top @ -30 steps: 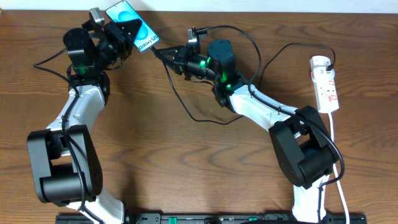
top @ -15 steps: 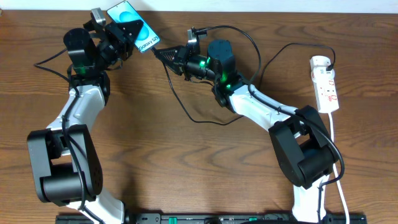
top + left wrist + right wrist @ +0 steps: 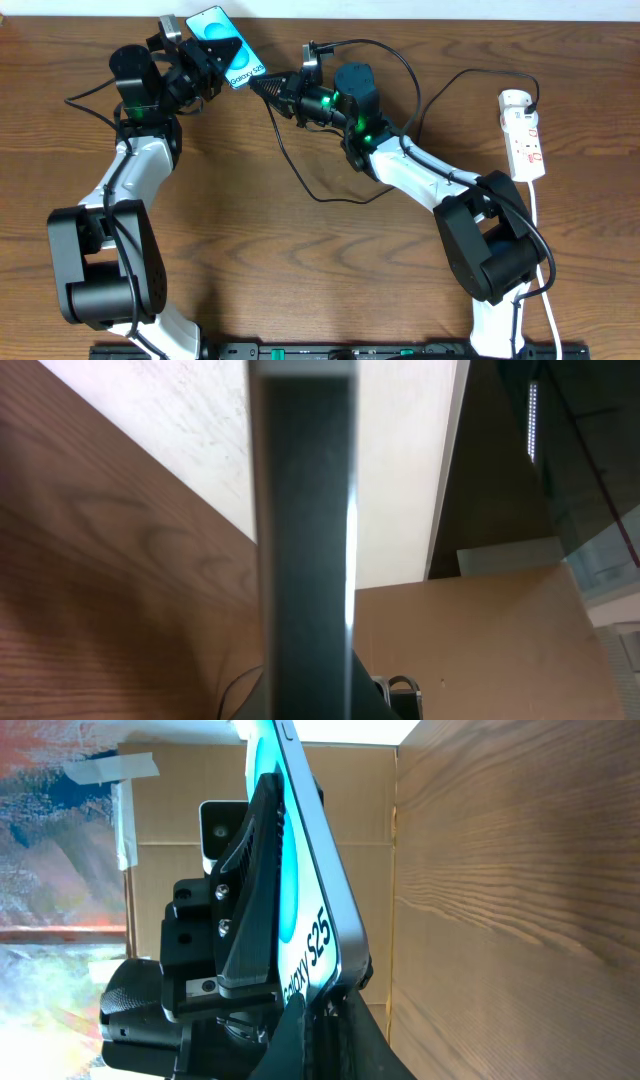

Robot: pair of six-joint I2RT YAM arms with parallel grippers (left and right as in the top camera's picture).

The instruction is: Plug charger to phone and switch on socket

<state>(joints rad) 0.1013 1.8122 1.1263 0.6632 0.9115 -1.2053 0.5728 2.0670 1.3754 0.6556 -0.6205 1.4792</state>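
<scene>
Phone (image 3: pixel 243 68) sits at the table's (image 3: pixel 300 280) far-left edge, lifted off the wood and tilted, its cyan screen reading "Galaxy S25"; the right wrist view shows "S25" near its lower end (image 3: pixel 318 935). Left gripper (image 3: pixel 222 48) is clamped on it, one finger (image 3: pixel 255 890) lying across the glass. Just to its right, the right gripper (image 3: pixel 258 86) is closed on the charger (image 3: pixel 312 190) near its tip, held against the phone's lower edge; whether the tip is seated cannot be told. Far right lies the socket (image 3: pixel 527 140), white with red marks, a black plug (image 3: pixel 530 98) at its far end.
</scene>
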